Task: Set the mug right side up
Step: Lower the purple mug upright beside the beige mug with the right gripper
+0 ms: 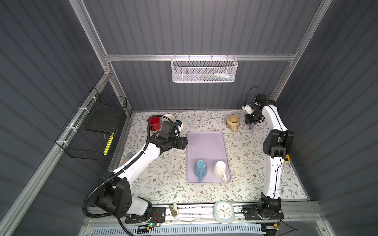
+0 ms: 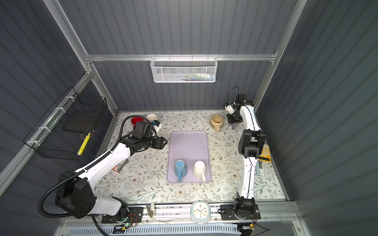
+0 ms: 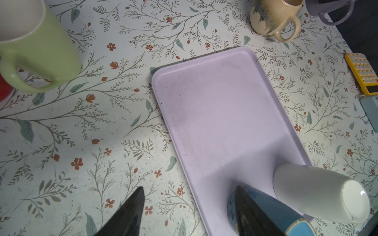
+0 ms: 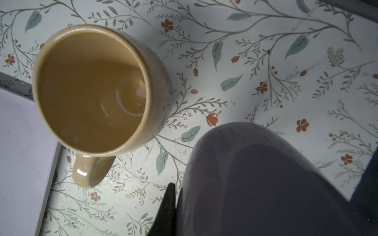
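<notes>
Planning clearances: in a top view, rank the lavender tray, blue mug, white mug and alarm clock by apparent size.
1. lavender tray
2. alarm clock, though it seems nearer the camera, so unsure
3. blue mug and white mug look alike; not ranked

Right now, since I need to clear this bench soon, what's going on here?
The right gripper is shut on the purple mug in the far right corner, beside an upright tan mug. The left gripper hangs open and empty by the lavender tray's far left edge. A blue mug and a white mug stand upside down at the tray's near end.
</notes>
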